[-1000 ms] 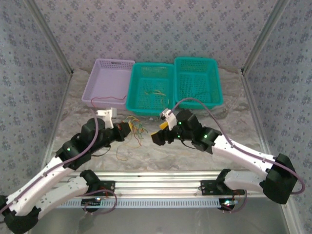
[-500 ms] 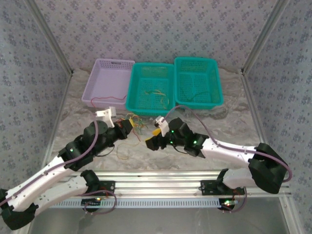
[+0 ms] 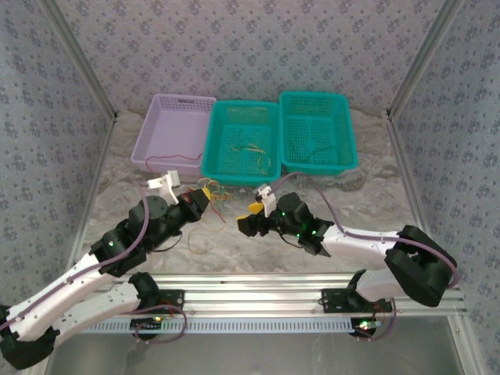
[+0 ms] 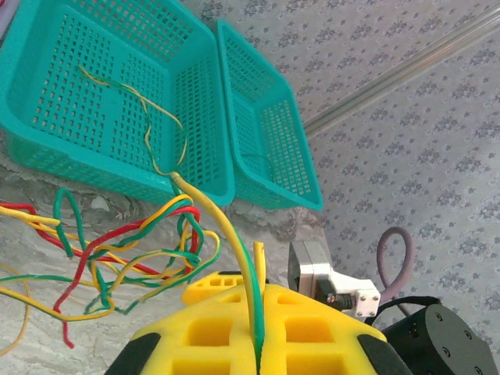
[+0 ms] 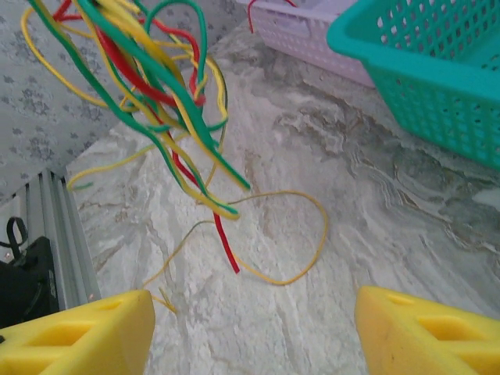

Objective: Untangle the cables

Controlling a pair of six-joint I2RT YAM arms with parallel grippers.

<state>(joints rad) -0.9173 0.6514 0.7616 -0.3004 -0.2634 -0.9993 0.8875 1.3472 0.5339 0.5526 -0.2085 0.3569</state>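
Cables [image 3: 217, 200] in red, yellow and green hang in a knotted bunch from the left claw [image 3: 203, 197], over the table [image 3: 367, 207] and in front of the baskets. On the far left sits a purple basket [image 3: 168, 129]. A thin red cable [image 3: 154, 161] lies by its near edge.

The left claw is squeezed tight on a yellow strand and a green strand of the bunch. In the left wrist view both strands run down into the crack between its yellow fingers [image 4: 211, 328], and the pinched part is hidden there. Under the bunch a loose yellow cable [image 5: 323, 234] lies in a loop on the table.

Behind the bunch stands the first green basket [image 3: 234, 173], with a thin yellow and green cable [image 4: 147, 105] inside. The second green basket [image 3: 320, 166] touches it on the right. A thin dark strand [image 3: 311, 153] lies in that one, too small to make out.

The right claw [image 3: 248, 220] is spread wide and holds nothing. It is near the bunch but not touching it. Its fingers [image 5: 78, 336] are cut off at the bottom of the right wrist view.

The strands loop over one another, so I cannot tell how many there are.
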